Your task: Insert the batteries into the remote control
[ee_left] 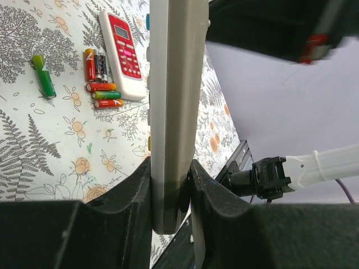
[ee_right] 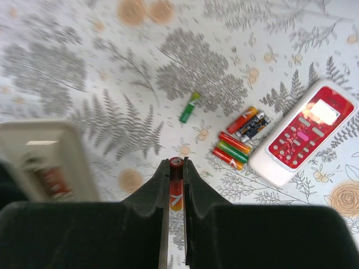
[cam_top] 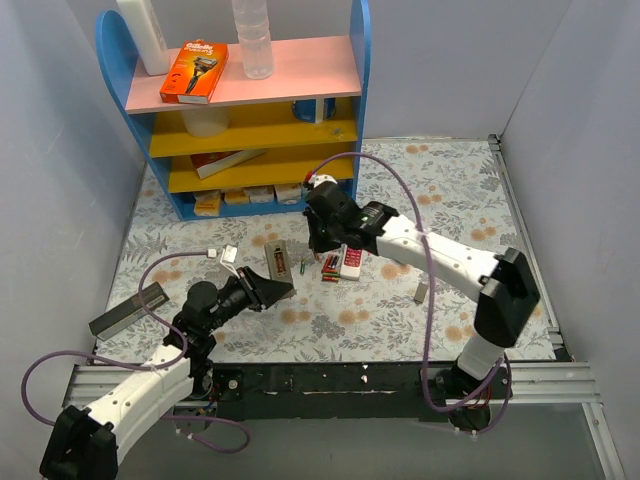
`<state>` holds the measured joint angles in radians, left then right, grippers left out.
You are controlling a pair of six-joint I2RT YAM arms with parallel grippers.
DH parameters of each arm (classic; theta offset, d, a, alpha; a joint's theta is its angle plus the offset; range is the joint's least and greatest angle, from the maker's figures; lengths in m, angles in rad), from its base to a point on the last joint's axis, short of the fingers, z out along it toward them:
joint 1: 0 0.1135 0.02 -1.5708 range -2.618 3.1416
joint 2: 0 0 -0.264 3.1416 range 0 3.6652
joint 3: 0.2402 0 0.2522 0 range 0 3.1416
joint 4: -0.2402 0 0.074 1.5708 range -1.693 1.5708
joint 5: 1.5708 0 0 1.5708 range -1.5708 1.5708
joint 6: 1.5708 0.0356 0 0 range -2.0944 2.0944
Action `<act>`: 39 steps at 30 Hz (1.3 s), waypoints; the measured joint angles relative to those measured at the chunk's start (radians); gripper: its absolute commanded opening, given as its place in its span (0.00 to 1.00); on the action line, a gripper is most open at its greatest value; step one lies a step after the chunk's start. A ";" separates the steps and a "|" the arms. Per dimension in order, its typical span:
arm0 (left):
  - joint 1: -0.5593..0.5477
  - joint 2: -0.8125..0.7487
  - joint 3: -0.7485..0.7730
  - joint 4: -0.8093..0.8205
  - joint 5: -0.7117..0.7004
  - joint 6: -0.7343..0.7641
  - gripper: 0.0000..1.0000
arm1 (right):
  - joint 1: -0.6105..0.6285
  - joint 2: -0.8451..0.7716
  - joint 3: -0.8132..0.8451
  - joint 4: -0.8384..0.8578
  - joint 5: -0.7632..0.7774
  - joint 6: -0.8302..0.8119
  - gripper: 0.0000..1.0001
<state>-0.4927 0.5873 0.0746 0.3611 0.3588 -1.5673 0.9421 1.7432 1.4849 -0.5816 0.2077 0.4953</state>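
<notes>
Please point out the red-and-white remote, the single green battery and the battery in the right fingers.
red-and-white plastic remote (ee_right: pixel 303 131): right wrist view, on its red button face.
single green cylindrical battery (ee_right: pixel 189 107): right wrist view, mid-body.
held red-orange battery (ee_right: pixel 176 185): right wrist view, red upper body.

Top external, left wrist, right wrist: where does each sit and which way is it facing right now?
Top external: above and behind the bases, looking down at the table toward the shelf; the left arm and right arm show.
Left wrist: on the left arm, looking along the left gripper, shut on the remote control.
Right wrist: looking down at the table past the right gripper, shut on a battery.
Shared: both wrist views show the red-and-white remote and the loose batteries beside it.
</notes>
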 measured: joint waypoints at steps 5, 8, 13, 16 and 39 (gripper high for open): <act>0.000 0.067 0.000 0.072 -0.013 -0.013 0.00 | 0.005 -0.202 -0.080 0.150 0.000 0.030 0.01; -0.001 0.098 0.006 0.099 -0.025 -0.023 0.00 | 0.023 -0.280 -0.143 0.259 0.004 0.050 0.01; -0.011 0.144 0.029 0.141 -0.035 -0.044 0.00 | 0.098 -0.322 -0.224 0.448 0.035 0.053 0.01; -0.015 0.156 0.050 0.154 -0.038 -0.055 0.00 | 0.142 -0.322 -0.260 0.533 0.059 0.047 0.01; -0.029 0.123 0.085 0.139 -0.050 -0.095 0.00 | 0.191 -0.273 -0.357 0.792 0.198 -0.037 0.01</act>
<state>-0.5213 0.7105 0.1600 0.4999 0.3092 -1.6623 1.1328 1.4704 1.1278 0.2104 0.4057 0.4580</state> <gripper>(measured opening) 0.240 0.151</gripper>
